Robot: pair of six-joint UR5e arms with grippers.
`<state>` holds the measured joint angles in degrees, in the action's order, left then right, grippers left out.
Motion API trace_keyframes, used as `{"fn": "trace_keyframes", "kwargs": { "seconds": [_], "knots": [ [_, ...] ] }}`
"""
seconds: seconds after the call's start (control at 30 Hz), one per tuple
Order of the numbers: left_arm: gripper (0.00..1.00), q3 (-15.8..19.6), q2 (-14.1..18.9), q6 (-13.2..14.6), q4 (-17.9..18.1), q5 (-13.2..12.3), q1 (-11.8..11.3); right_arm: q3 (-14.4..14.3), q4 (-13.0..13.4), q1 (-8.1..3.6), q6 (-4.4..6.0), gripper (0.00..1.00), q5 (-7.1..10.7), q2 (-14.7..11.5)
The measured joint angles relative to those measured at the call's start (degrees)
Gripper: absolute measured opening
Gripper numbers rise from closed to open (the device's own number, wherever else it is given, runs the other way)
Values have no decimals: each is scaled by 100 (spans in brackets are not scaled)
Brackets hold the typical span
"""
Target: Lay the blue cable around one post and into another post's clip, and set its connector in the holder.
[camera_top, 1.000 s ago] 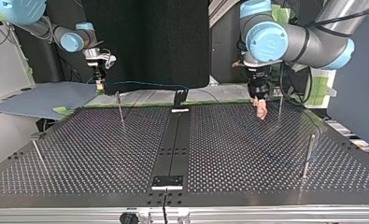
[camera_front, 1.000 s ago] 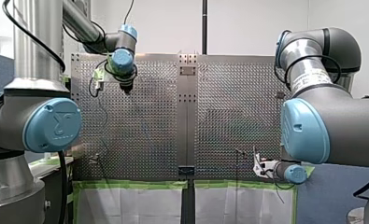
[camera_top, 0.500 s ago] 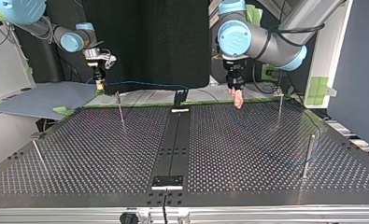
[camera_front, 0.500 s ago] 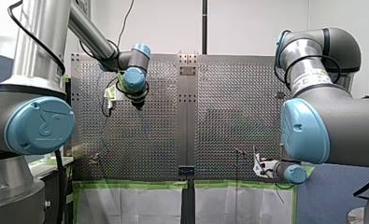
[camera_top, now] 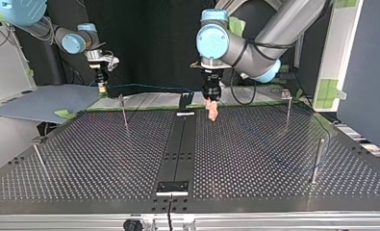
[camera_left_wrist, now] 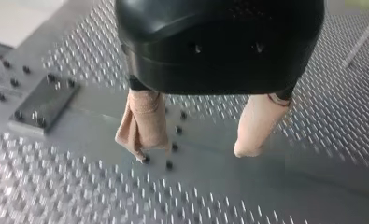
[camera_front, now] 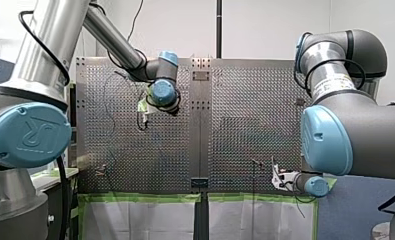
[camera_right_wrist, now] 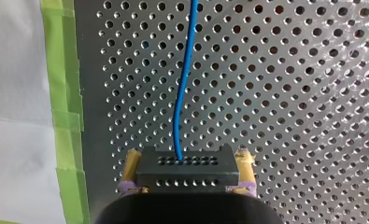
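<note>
In the right wrist view my right gripper (camera_right_wrist: 188,159) is shut on the black connector (camera_right_wrist: 188,169), its yellow pads on both sides. The blue cable (camera_right_wrist: 184,84) leaves the connector and runs ahead over the perforated plate. In the top view my right gripper (camera_top: 101,87) hangs at the far left corner, and the blue cable (camera_top: 149,87) stretches from it along the far edge toward the black holder (camera_top: 183,102). My left gripper (camera_top: 211,109) hovers just right of that holder. In the left wrist view its beige pads (camera_left_wrist: 145,126) stand apart with nothing between them, so my left gripper (camera_left_wrist: 194,154) is open.
Thin posts stand on the table: one at the far left (camera_top: 123,109), one at the far right (camera_top: 287,107), one at the right (camera_top: 317,161), one at the near left (camera_top: 38,160). A dark plate (camera_top: 173,187) sits on the middle strip near the front edge.
My left arm has swung toward the top view's left, from beside the far right post to just right of the middle strip. My right arm has not moved.
</note>
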<state>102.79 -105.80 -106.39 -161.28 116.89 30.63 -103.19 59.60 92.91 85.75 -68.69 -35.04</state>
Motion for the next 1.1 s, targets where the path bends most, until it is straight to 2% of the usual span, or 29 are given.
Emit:
{"fn": "trace_keyframes", "kwargs": {
  "seconds": [0.37, 0.77, 0.9, 1.1],
  "knots": [
    [100, -594, -594, -396, 592, -316, 594, 3, 8, -20, -12, 0, 7, 0],
    [100, -1203, -1203, -515, 1202, -475, 1204, 58, -37, -30, -41, 0, 12, 0],
    [100, -1405, -1421, -557, 1421, -438, 1422, 63, -50, -31, -60, 0, 13, 0],
    [100, -1457, -1757, -530, 1756, -166, 1757, 64, -58, -31, -72, 0, 12, 0]
  ]
}}
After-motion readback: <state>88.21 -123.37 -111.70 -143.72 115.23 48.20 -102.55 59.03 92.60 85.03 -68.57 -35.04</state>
